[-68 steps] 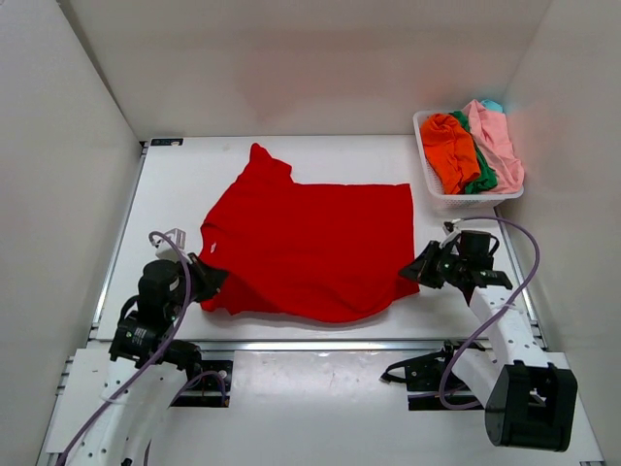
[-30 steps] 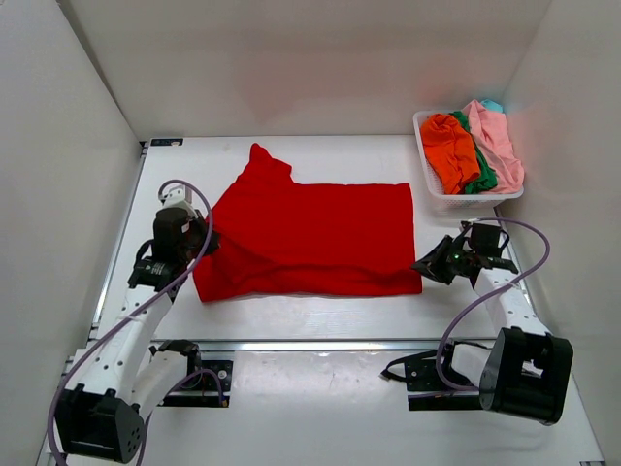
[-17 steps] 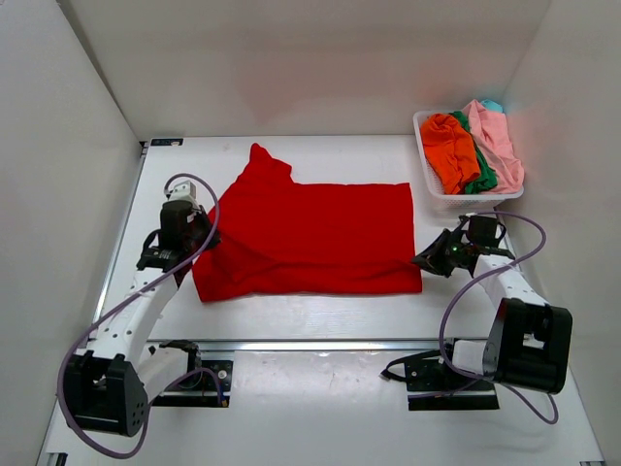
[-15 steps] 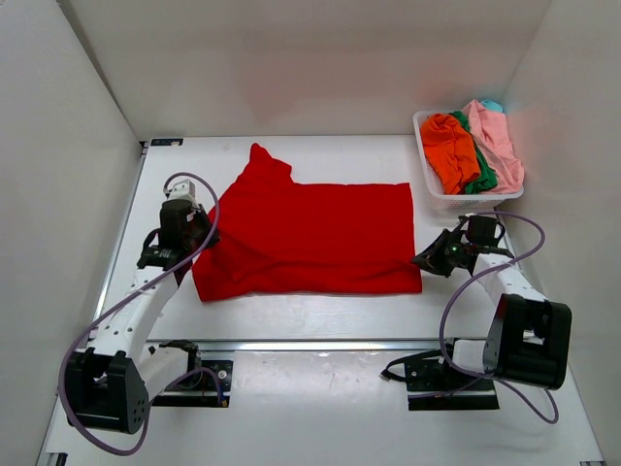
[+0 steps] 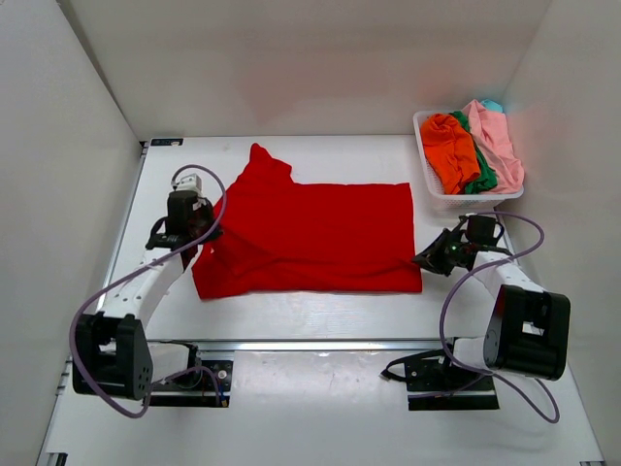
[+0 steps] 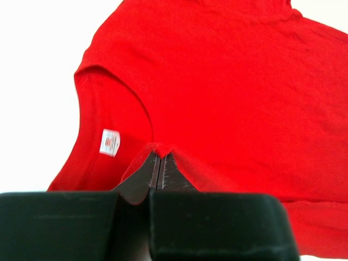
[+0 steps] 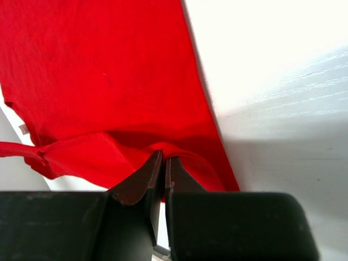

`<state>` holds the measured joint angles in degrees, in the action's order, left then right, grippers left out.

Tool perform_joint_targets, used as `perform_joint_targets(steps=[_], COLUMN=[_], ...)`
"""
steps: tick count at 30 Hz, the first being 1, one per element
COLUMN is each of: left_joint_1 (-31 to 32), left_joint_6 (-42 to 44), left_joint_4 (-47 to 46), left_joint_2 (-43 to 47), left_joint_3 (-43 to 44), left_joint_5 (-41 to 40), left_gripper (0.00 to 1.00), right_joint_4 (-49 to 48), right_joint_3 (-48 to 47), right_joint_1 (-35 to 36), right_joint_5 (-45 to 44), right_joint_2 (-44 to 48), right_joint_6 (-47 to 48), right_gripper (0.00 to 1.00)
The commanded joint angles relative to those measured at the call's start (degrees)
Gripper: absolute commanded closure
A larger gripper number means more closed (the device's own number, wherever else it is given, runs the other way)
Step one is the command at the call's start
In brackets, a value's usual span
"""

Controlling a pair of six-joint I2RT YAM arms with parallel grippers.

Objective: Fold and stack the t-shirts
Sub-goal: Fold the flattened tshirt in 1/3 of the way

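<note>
White surface [image 5: 310, 316] has the red t-shirt [image 5: 310, 233] spread across its middle. Left pincer [image 5: 199, 235] is pinched tight on cloth beside the collar, and right pincer [image 5: 424, 260] is clamped on the opposite edge. Other t-shirts [image 5: 448, 146] are piled in the basket [image 5: 466, 201], far right.

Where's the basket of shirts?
In the top view, the white basket sits far right on the table, right of the red t-shirt, beyond the right gripper.

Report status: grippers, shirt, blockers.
Left gripper shut on red t-shirt near collar. Right gripper shut on its opposite edge. Nothing on the cloth; white basket of other t-shirts far right.
</note>
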<state>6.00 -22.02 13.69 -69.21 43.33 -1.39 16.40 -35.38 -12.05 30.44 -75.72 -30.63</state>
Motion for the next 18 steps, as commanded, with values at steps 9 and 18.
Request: perform_joint_targets(steps=[9,18], left_joint_1=[-0.3,1.8], left_joint_6=[1.4,-2.5], left_joint_4=[-1.1,11.2], left_joint_2=[-6.5,8.3], left_joint_3=[8.9,3.0], left_joint_5=[3.2,3.1], left_gripper=[0.58,0.48], right_joint_4=[-3.1,3.4], right_joint_3=[-0.5,-4.8], right_joint_1=[0.8,7.0], right_joint_5=[-1.4,-12.3], right_joint_2=[-1.5,5.3], right_joint_6=[0.0,5.5], right_gripper=[0.93,0.58])
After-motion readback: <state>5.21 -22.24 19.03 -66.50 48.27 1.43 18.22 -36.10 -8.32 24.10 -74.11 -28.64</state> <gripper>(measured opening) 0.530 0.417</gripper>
